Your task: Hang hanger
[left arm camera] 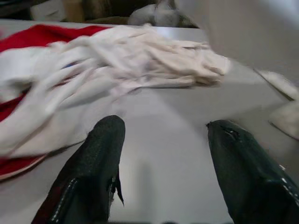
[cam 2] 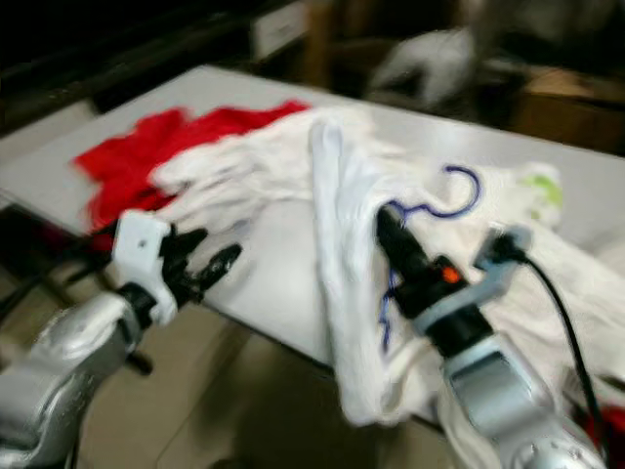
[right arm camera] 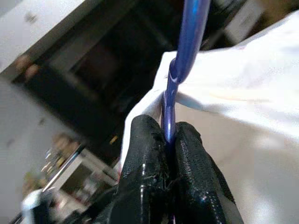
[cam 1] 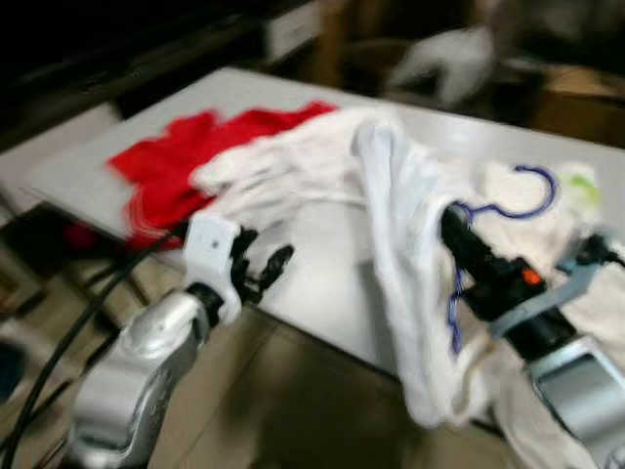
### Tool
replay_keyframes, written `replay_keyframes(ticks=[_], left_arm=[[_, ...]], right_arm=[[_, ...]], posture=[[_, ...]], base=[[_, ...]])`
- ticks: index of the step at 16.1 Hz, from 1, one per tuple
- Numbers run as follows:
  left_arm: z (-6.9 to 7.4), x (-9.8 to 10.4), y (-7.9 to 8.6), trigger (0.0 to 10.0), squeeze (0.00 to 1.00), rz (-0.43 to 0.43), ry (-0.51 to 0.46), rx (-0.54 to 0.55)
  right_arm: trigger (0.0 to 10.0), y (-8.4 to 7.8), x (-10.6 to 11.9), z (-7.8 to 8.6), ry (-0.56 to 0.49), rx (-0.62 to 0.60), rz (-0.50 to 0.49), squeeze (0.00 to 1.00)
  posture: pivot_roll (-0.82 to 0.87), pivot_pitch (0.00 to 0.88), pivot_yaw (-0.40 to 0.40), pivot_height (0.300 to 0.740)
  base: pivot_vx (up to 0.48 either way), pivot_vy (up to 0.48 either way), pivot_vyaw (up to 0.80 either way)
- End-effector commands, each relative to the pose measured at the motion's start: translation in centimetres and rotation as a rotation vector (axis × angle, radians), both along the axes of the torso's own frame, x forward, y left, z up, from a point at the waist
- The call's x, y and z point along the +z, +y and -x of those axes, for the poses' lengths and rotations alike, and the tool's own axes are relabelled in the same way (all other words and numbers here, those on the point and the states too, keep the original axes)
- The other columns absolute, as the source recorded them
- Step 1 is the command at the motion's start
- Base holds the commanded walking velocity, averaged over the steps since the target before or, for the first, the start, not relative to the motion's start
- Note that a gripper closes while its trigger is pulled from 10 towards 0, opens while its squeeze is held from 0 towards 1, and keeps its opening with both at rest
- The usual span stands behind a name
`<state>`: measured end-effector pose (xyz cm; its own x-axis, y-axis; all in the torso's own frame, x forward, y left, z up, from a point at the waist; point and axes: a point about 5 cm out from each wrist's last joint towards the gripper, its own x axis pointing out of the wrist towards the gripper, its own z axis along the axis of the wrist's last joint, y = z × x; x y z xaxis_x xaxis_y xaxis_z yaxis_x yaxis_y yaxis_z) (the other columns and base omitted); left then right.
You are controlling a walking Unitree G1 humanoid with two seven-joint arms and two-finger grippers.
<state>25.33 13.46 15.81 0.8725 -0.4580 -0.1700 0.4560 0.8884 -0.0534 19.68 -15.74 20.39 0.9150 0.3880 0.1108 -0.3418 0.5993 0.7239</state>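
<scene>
A blue wire hanger [cam 1: 508, 208] carries a white garment [cam 1: 405, 254] that drapes over it and down past the table edge. My right gripper [cam 1: 459, 234] is shut on the hanger's neck, holding it above the table; in the right wrist view the fingers [right arm camera: 154, 158] pinch the blue hanger [right arm camera: 184, 46] with white cloth [right arm camera: 243, 93] behind. My left gripper [cam 1: 269, 269] stands open at the front edge of the white table [cam 1: 322, 274], holding nothing. Its fingers [left arm camera: 93, 172] point at a rumpled cream garment [left arm camera: 140, 56].
A red garment [cam 1: 186, 156] lies at the table's left end, partly under a cream garment [cam 1: 278, 161]. More white cloth [cam 1: 586, 293] is heaped at the right. A black cable [cam 1: 78, 322] runs by my left arm. Dark furniture and boxes stand behind.
</scene>
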Motion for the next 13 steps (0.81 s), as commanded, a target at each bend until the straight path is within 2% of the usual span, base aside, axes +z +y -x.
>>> replay_keyframes(ticks=[1, 3, 6, 8, 10, 11, 12, 13], left_arm=[[-0.2, 0.5, -0.3, 10.0, 0.0, 0.055, -0.013, 0.007], [0.3, 0.5, 0.2, 10.0, 0.0, 0.034, -0.011, 0.018], [0.5, 0.2, 0.4, 10.0, 0.0, 0.035, -0.006, 0.042], [0.9, 0.0, 0.2, 10.0, 0.0, 0.058, 0.001, 0.054], [0.8, -0.1, 0.0, 10.0, 0.0, 0.059, 0.001, 0.059], [0.6, 0.0, -0.1, 10.0, 0.0, 0.063, -0.012, 0.058], [0.3, 0.4, -0.1, 10.0, 0.0, 0.078, -0.025, 0.058], [0.2, 0.6, -0.1, 10.0, 0.0, 0.089, -0.034, 0.058]], right_arm=[[10.0, -0.2, 0.8, 0.7, -0.04, 0.007, -0.02, 0.0], [10.0, -0.2, 0.3, 1.2, -0.033, 0.036, 0.036, 0.0], [10.0, -0.4, -0.3, 1.4, -0.002, 0.028, 0.059, 0.0], [10.0, -1.5, 0.5, 1.1, -0.042, -0.033, 0.037, 0.0], [10.0, -3.7, 1.5, 0.2, -0.096, -0.141, 0.051, 0.0], [10.0, -6.2, 2.5, -0.7, -0.135, -0.254, 0.042, 0.0], [10.0, -9.7, 4.8, -1.4, -0.225, -0.373, 0.027, 0.0], [10.0, -11.7, 7.4, -1.4, -0.328, -0.422, 0.031, 0.0]], posture=[[-0.01, 0.0, 0.063, 0.74], [-0.01, 0.0, 0.057, 0.74], [-0.02, 0.0, 0.039, 0.74], [-0.02, 0.0, 0.038, 0.74], [-0.02, 0.0, 0.04, 0.74], [-0.02, 0.0, 0.041, 0.74], [-0.02, 0.0, 0.041, 0.74], [-0.02, 0.0, 0.042, 0.74]], base=[[0.0, 0.0, 0.8], [0.0, 0.0, 0.8], [0.0, 0.0, 0.8], [0.0, 0.0, 0.8], [0.0, 0.0, 0.8], [0.0, 0.0, 0.8], [0.0, 0.0, 0.8], [0.0, 0.0, 0.8]])
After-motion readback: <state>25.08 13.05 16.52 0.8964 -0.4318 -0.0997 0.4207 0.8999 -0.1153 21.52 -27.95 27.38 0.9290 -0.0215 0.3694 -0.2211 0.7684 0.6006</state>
